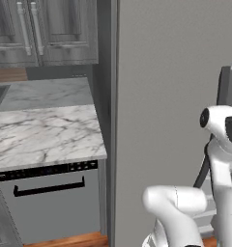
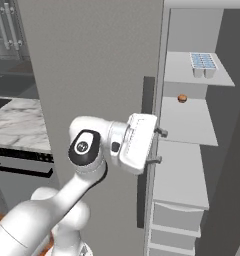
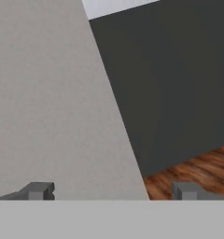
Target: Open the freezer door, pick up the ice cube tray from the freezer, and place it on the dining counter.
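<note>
The freezer door [image 2: 92, 75] stands swung open, with a dark vertical handle [image 2: 148, 95] on the closed door to its left. The closed door also shows as a broad grey panel [image 1: 171, 96] in the left base view. The pale blue ice cube tray [image 2: 203, 62] lies on the top shelf inside the freezer. My gripper [image 2: 159, 146] hovers at the closed door's free edge beside the handle, well below the tray. Its jaws are open with nothing between them. In the hand view my gripper [image 3: 113, 191] faces the grey door panel [image 3: 48, 102] and a dark surface. The dining counter is out of view.
A small orange-brown item [image 2: 182, 98] sits on the second freezer shelf [image 2: 187, 125], with drawers below. Left of the door is a marble counter [image 1: 45, 130] over a dishwasher front [image 1: 50, 202] with a black handle. Grey wall cabinets [image 1: 45, 29] hang above. Wood floor [image 3: 193, 170] lies below.
</note>
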You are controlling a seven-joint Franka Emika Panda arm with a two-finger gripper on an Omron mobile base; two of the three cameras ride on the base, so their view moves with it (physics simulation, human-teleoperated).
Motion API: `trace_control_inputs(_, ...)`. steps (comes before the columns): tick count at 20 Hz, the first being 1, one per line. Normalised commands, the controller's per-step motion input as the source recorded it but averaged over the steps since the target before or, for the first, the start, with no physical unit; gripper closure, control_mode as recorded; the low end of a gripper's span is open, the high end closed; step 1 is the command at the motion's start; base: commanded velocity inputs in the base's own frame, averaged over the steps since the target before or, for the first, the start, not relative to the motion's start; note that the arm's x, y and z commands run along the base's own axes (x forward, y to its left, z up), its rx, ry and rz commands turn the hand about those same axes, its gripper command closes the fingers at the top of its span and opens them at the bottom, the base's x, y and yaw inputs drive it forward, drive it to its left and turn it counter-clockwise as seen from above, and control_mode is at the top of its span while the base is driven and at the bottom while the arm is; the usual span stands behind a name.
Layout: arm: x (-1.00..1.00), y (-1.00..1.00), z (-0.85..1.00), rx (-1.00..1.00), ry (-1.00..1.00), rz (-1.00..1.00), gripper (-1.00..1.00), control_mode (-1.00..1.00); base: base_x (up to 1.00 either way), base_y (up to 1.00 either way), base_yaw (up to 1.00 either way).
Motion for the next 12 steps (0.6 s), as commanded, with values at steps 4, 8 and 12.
trace_control_inputs(4,-0.15,0.68,0.10,0.00,0.05,0.13,-1.00,-1.00,0.00,0.00,0.00)
trace_control_inputs(8,-0.09,0.59,0.22,0.00,0.08,0.18,-1.00,-1.00,0.00,0.00,0.00)
trace_control_inputs(12,-0.01,0.52,0.26,0.00,0.11,0.20,-1.00,-1.00,0.00,0.00,0.00)
